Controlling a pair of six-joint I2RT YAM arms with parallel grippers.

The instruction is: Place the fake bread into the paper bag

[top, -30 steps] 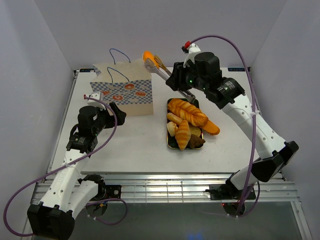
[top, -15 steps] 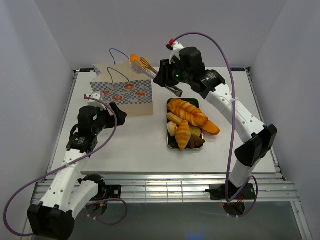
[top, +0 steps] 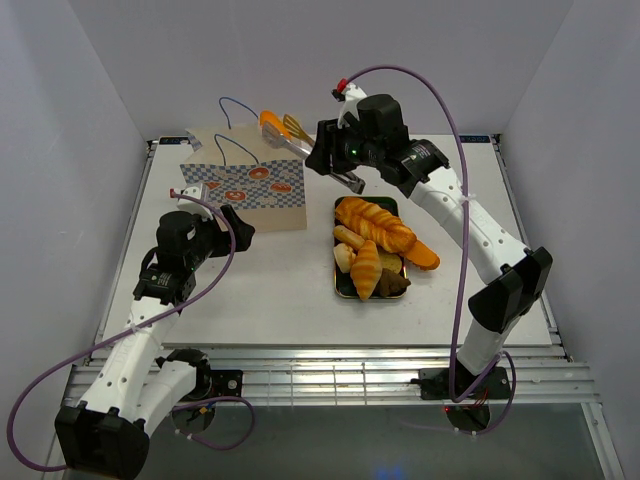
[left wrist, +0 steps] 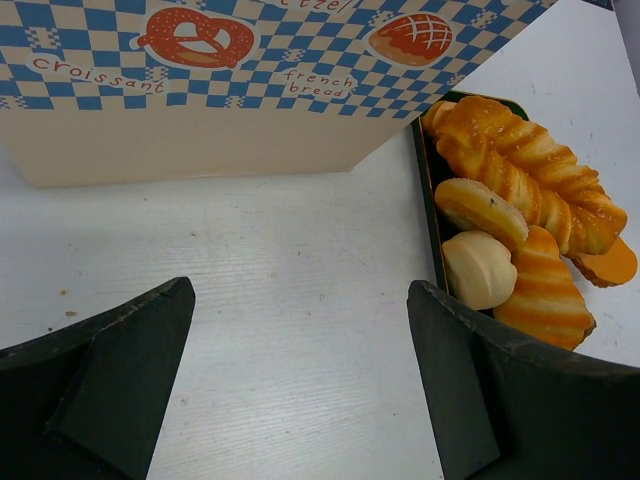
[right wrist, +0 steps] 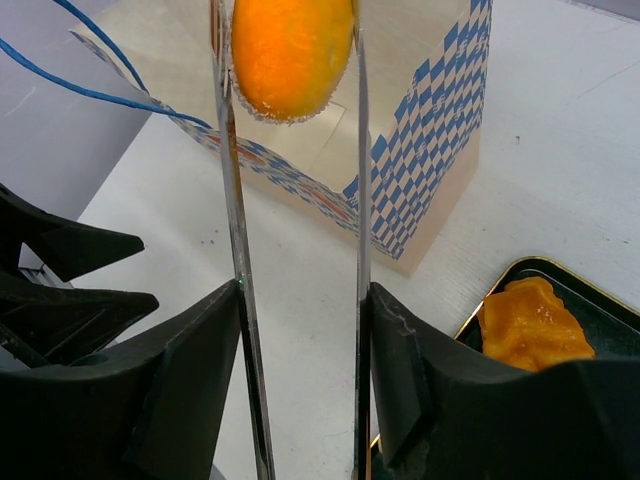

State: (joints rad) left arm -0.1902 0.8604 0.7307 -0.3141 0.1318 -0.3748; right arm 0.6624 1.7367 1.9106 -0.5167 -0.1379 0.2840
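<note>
Right gripper [right wrist: 305, 290] is closed on the handles of a pair of metal tongs [right wrist: 232, 200], squeezing them so that their tips pinch one orange roll [right wrist: 290, 50]. It holds the roll up over the open mouth of the paper bag [top: 245, 180], towards the bag's right side. A white bench [top: 270, 290] carries everything. The paper bag is the largest thing on it. It is tan with a blue-and-white checkered band and thin blue cord handles, and it stands upright with its top open. To the right of the bag, just beside its lower corner, lies a dark green tray [left wrist: 425, 200]. The tray holds the rest of the fake bread [top: 375, 240], a heap of a long twisted golden loaf, croissants and pale round rolls. On the near side of the bag, well above the bench, the left gripper [left wrist: 300, 340] faces the checkered band with its fingers spread wide and nothing between them. The breads look glossy and hollow, so they are probably light, stiff and slippery against the thin metal blades. A round roll is best pinched across its widest middle, where it is least likely to squirt out. The long loaf would balance best if taken near its centre. The bag itself seems light enough to tip if it is nudged.
</note>
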